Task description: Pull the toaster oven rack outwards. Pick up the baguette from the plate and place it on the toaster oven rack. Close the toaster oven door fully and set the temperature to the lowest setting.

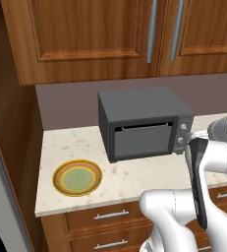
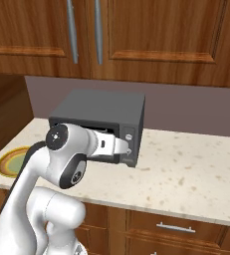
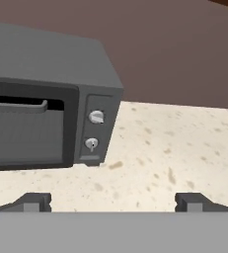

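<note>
The pincer (image 3: 113,201) hangs wide open and empty, facing the toaster oven (image 3: 46,99). The two knobs (image 3: 94,129), stacked one above the other, lie just up and left of it, near.

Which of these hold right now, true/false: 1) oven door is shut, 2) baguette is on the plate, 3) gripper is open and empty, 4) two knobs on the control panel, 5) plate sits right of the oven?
1) True. The toaster oven door stands upright against the front of the toaster oven.
2) False. The plate has nothing on it; no baguette shows on the counter.
3) True. The gripper has its fingertips spread wide with only bare counter between them.
4) True. Two small round knobs sit one above the other on the right-hand panel.
5) False. In the left base view the plate lies to the left of the oven, nearer the counter's front edge.
</note>
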